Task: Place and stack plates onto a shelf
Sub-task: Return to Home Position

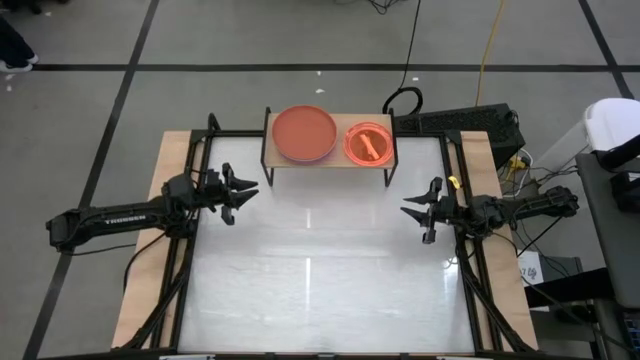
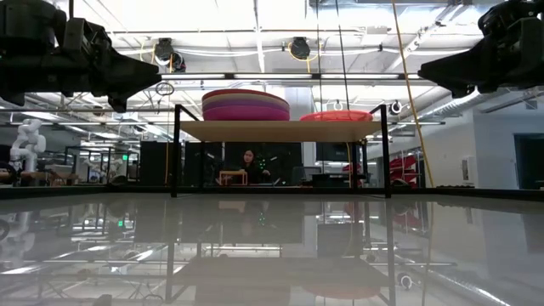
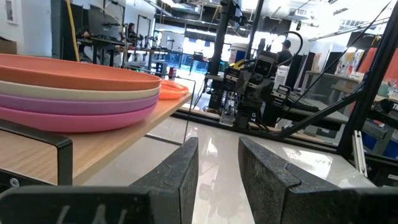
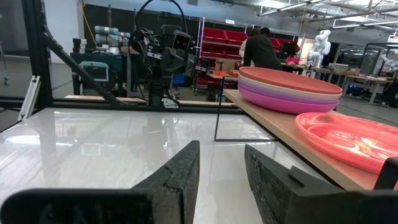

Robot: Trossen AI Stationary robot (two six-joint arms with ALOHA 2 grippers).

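Black arms (image 1: 80, 222), white lettering (image 1: 122, 213); grainy claw fingers (image 3: 180, 168).

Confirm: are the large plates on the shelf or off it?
On it: the large plates sit in one stack on the shelf board, beside the smaller stack.

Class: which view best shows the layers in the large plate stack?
Left wrist view: the large plate stack shows four coloured edges close up. High view shows only its top plate; low and right wrist views show the edges farther off.
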